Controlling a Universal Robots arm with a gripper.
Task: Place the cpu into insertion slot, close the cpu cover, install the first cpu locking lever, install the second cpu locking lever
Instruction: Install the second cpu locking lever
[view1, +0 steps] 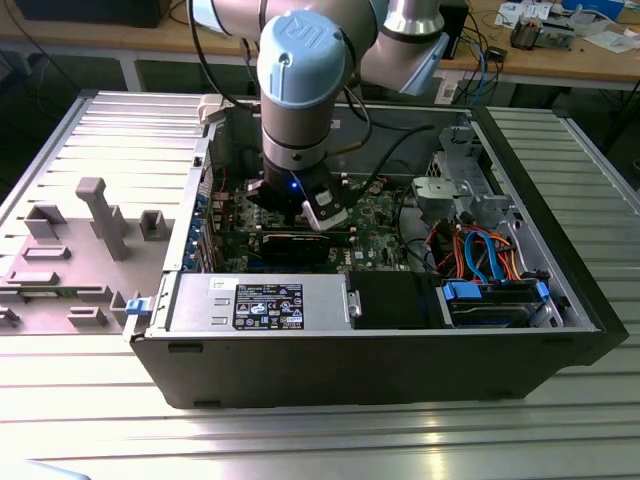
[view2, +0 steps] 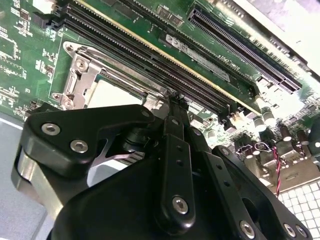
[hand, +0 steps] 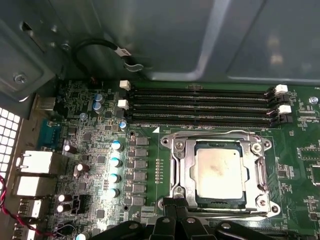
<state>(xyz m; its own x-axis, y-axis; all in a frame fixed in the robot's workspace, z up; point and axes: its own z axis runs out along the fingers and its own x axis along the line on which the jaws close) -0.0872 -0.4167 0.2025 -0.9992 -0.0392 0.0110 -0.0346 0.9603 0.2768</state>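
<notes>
First wrist view gives us the clearest look at the work: the cpu lies flat in the slot, its silver-grey top showing through the square window of the cover, which lies down around it on the green board. A thin wire lever runs along the side of the socket that faces the long black memory slots. The black links of the gripper reach the socket's rim on the side away from those slots. The jaws are shut, but we cannot tell whether they have hold of anything there.

In the second wrist view, we see the gripper from behind its black linkage, its tip down at the corner of the socket just beside the memory slots. The pale top of the cpu and a part of the cover show beyond the links.

In the exterior view, we see the arm reaching down into the open case, which lies on its side on a ribbed metal table. A grey fixture stands on the table to the exterior view's left of the case.
</notes>
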